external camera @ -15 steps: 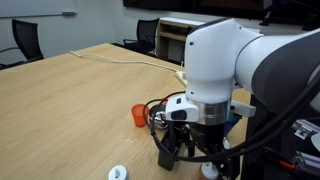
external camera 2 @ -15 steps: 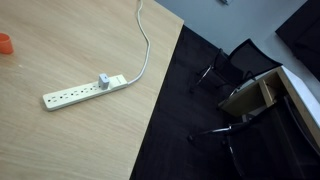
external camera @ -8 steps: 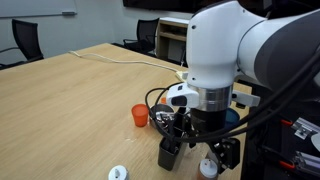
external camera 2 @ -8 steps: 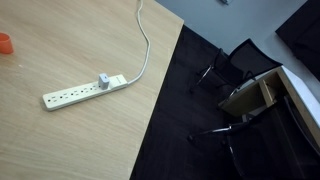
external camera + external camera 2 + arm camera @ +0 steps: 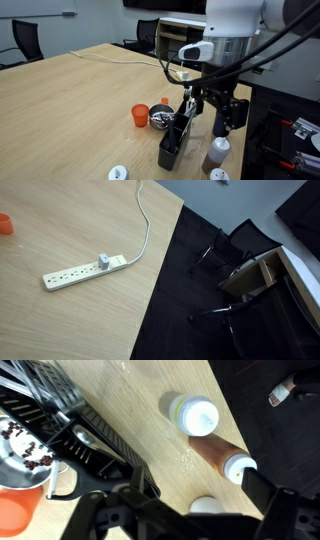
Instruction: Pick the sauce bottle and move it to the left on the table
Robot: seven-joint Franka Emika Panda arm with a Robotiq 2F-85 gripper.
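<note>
The sauce bottle [image 5: 212, 453], slim and reddish-brown with a small pale cap, stands near the table's edge in the wrist view. In an exterior view it looks to be the bottle [image 5: 217, 153] right of a black rack. My gripper [image 5: 212, 112] hangs open and empty above it, well clear of the cap. In the wrist view the open jaws [image 5: 190, 512] frame the bottom of the picture, with the bottle just inside the right finger. The light-wood table [image 5: 70, 95] carries everything.
A black rack [image 5: 174, 142], a metal bowl [image 5: 160, 118] and an orange cup [image 5: 140, 116] stand left of the bottle. A white-capped bottle [image 5: 196, 415] and a white cap [image 5: 207, 506] flank it. A power strip [image 5: 85, 270] lies near the table's edge; chairs [image 5: 225, 250] stand beyond.
The arm has risen from low over the rack and bottles. The gripper now hangs higher, and the bottle below it has come into view.
</note>
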